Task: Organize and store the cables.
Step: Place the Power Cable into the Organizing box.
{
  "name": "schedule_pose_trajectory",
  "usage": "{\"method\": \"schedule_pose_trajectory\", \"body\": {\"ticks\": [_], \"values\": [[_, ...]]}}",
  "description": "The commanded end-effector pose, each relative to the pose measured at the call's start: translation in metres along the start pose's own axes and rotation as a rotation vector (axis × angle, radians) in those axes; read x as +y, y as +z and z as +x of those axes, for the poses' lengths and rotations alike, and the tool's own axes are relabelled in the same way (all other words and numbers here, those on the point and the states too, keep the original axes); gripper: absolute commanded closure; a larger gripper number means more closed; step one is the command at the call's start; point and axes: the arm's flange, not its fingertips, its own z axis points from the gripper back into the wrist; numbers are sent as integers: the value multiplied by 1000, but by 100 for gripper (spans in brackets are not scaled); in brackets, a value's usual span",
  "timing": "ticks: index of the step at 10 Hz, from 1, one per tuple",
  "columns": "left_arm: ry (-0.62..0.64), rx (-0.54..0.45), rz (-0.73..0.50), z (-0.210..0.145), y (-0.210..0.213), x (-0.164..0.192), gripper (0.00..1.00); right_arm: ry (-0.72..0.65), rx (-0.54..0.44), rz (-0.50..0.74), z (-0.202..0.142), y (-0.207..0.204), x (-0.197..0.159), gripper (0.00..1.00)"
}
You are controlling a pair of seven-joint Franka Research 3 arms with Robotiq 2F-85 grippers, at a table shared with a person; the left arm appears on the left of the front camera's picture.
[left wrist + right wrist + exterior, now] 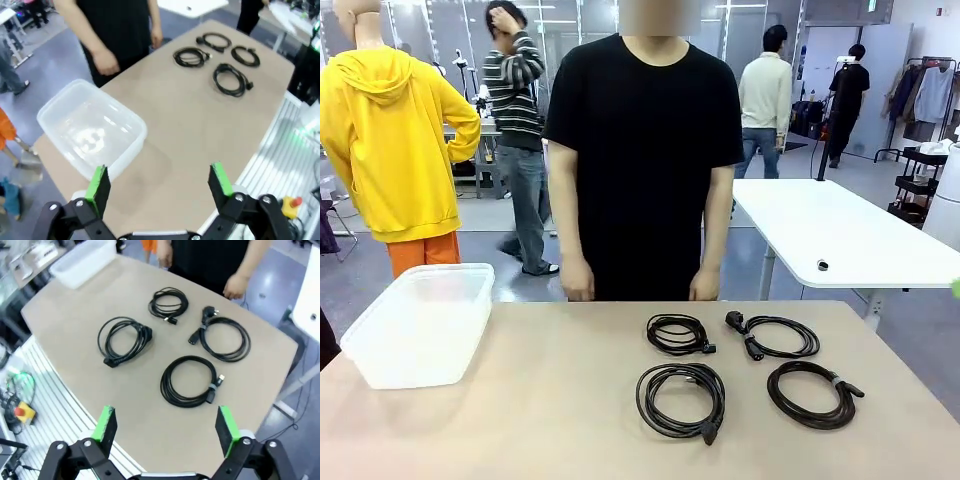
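Beige counter [520, 430] stretches ahead of me to a person in a black shirt who stands at its far edge, arms down, one hand [578, 285] and the other hand [704, 286] hanging close to the rim. On the right half lie the cables, four black coils set in two rows, none touching another. In the far row sit the small coil [672, 348], wound tight, and to its right the plugged coil [808, 342], whose two plug ends poke out on its left side. In the near row lie the wide coil [645, 398], with its plug at the lower right, and the banded coil [778, 398], bound by a pale band on its right side. Well apart from all of them, at the counter's left edge, stands a translucent white tub [420, 330]. My left pincer [158, 176] hangs above the counter's near left part with its jaws wide apart, the tub just beyond its green pads [98, 181] and the coils far off. My right pincer [165, 418] hangs over the counter's near edge on the right, likewise spread wide, and of the four the banded coil lies closest to it.
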Motion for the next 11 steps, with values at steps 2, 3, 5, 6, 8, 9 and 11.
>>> {"method": "schedule_pose_trajectory", "body": {"ticks": [2, 3, 5, 6, 8, 9, 11], "values": [[78, -25, 4, -36, -21, -2, 0, -21, -61, 9, -37, -20, 16, 0], [44, -16, 12, -11, 7, 10, 0, -30, -26, -1, -9, 9, -7, 0], [44, -16, 12, -11, 7, 10, 0, -30, -26, -1, -9, 9, -7, 0], [44, -16, 12, -11, 7, 10, 0, -30, -26, -1, -9, 9, -7, 0], [44, -16, 12, -11, 7, 10, 0, -30, -26, -1, -9, 9, -7, 0], [44, -16, 12, -11, 7, 10, 0, -30, -26, -1, -9, 9, -7, 0], [44, -16, 12, -11, 7, 10, 0, -30, -26, -1, -9, 9, -7, 0]]}}
